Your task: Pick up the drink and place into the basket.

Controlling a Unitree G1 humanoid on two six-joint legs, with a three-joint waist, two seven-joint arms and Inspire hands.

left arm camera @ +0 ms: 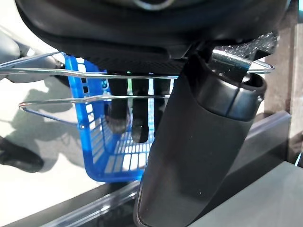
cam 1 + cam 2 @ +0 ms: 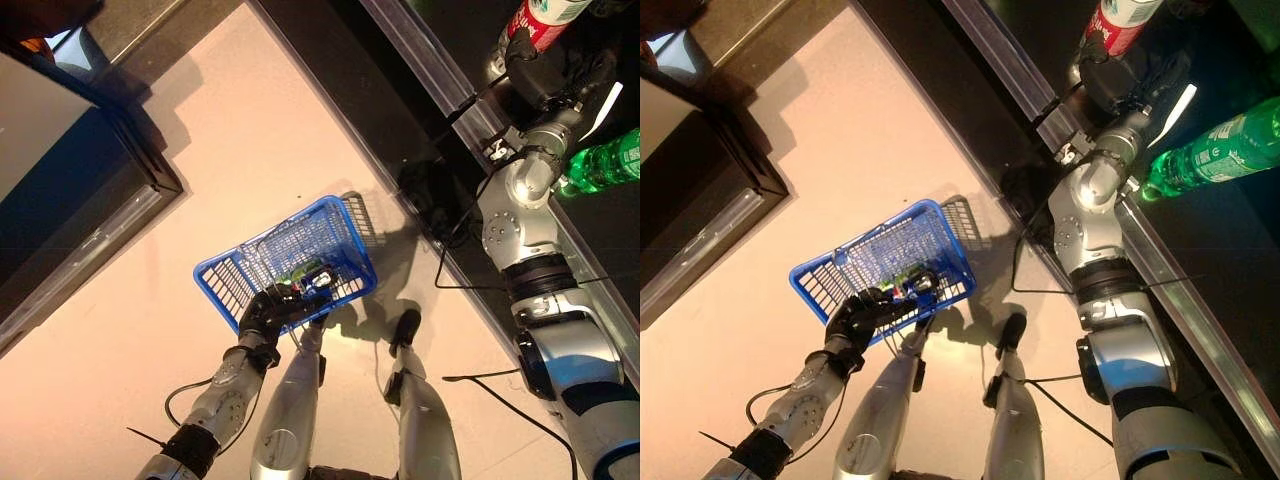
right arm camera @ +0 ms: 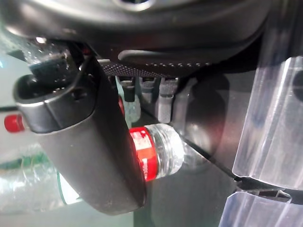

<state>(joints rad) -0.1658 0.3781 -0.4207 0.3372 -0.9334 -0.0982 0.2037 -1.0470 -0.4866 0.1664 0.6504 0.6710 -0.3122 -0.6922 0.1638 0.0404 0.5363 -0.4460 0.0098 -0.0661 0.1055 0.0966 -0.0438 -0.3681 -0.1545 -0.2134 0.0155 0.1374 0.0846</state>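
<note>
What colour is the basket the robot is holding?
Blue, with silver wire handles. The basket shows best in the left eye view.

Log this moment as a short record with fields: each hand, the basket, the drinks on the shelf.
left hand: curled round the wire handles of the blue basket, holding it above the floor
basket contents: something small and green shows inside; cannot tell what
right hand: up at the dark shelf, fingers and thumb open, reaching for a clear bottle with a red label
green bottle: standing on the shelf beside the right arm, untouched
task stage: drink not yet grasped, not yet in the basket
</note>
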